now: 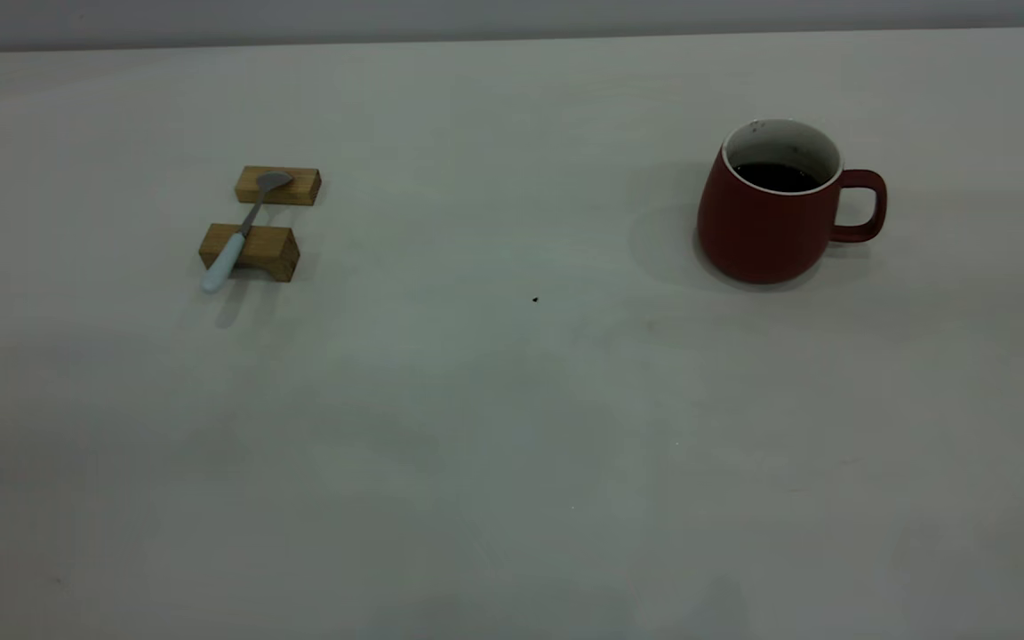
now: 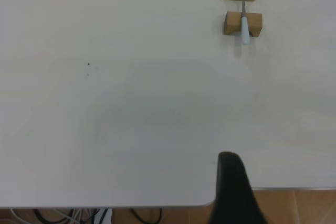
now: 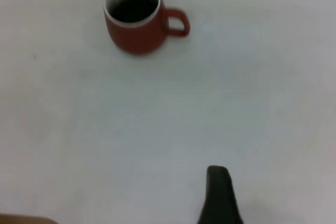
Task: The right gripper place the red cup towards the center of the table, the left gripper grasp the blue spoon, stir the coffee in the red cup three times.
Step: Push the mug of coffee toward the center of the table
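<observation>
Here, the exterior view shows the counter (image 1: 512, 462) with no arm in sight. The cup (image 1: 770, 218) stands upright toward the right side, handle pointing right, with coffee (image 1: 777, 176) sitting below its white rim. Well apart from it, on the left side, two wooden blocks (image 1: 250, 249) lie one behind the other, and the spoon (image 1: 241, 233) bridges them: its grey bowl rests on the far block, its pale blue handle crosses the near block and sticks out past it. A black speck (image 1: 535, 300) marks the counter between spoon and cup.

In the left wrist view, the spoon (image 2: 243, 17) on its blocks (image 2: 242, 23) is far from the camera. One dark finger (image 2: 233, 190) of the left gripper shows over the counter's edge (image 2: 157, 206), with cables and a brown floor beyond; whether the fingers are apart or together cannot be told.

In the right wrist view, the cup (image 3: 137, 24) stands far off with the coffee (image 3: 132, 9) dark inside. A single dark finger (image 3: 219, 198) of the right gripper is seen well short of the cup, and the state of its fingers cannot be told either.
</observation>
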Controlling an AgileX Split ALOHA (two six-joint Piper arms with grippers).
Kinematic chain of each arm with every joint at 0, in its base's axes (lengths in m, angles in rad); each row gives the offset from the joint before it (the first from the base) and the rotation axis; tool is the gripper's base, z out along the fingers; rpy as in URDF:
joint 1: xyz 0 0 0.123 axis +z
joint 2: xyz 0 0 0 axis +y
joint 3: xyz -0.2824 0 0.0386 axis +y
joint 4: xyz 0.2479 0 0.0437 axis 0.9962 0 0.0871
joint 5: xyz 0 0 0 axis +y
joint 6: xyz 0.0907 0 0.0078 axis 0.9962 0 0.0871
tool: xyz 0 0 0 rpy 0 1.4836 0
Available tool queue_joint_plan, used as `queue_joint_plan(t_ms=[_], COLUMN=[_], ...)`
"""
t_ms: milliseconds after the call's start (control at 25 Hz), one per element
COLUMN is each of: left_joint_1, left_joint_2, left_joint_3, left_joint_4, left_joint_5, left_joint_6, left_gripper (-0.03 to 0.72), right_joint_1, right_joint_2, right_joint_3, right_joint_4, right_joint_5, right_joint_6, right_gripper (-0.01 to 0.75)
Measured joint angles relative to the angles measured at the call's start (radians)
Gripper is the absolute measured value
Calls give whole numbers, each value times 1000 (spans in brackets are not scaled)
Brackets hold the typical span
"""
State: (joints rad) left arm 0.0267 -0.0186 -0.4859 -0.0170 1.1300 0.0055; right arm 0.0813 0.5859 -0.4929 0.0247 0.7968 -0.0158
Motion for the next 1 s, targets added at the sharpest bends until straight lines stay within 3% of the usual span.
queue_joint_plan(t_ms=[200,480,840,1000], left_joint_1=[0,0,0,0], left_joint_2=[0,0,0,0], left_joint_3=[0,0,0,0], left_joint_4=[0,0,0,0], left_joint_5=[0,0,0,0], left_joint_6=[0,0,0,1], left_gripper=[544,544,544,544], right_joint_1=[0,0,0,0], right_joint_2=[308,670,1019,1108], right_joint_3=[-41,-209,-377,-404], right_joint_4=[1,56,364,502], right_joint_5=[-131,-209,-254,-262], right_joint_6=[-99,-271,-825,-944], right_gripper=[596,591,591,591])
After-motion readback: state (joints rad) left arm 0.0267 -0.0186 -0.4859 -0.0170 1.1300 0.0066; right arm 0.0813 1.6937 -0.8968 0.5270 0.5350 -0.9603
